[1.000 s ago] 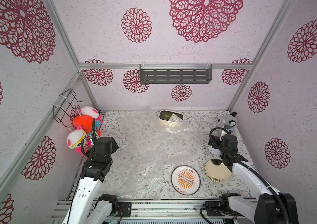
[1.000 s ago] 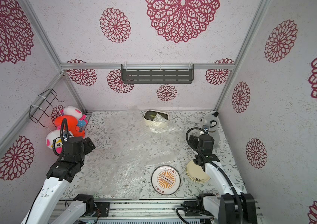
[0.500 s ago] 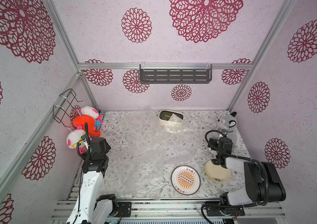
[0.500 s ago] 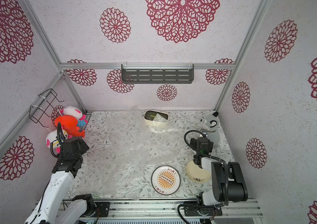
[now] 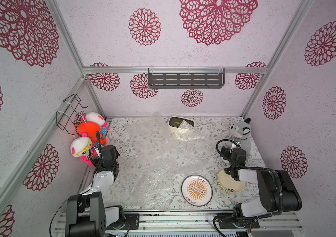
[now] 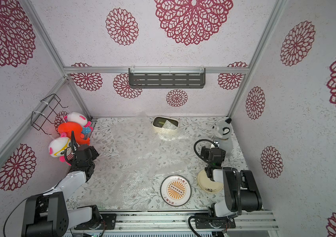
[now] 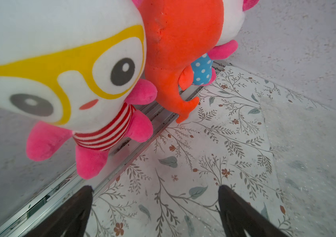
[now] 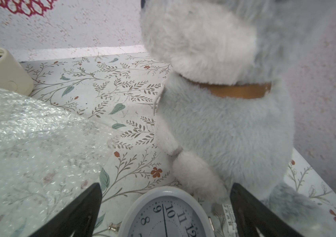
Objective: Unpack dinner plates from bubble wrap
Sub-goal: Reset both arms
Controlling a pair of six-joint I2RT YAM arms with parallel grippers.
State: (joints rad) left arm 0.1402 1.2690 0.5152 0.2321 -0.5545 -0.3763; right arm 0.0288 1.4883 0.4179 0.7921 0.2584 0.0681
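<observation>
Top views, both: bubble wrap lies spread flat over the middle of the floral desk. One far corner is lapped up onto a cream box. The plates are out of the wrap, at the front right of the desk. The sunburst plate sits face up and bare, just beside the wrap's near edge. The cream plates are stacked with rims offset, just right of it and partly under the right arm.

Left wrist view: left pincer is wide with nothing between the fingers, above bare desk. A white plush with yellow glasses and an orange plush are near.

Right wrist view: right pincer is wide and holds nothing, over a white alarm clock. A grey plush stands just beyond.
</observation>
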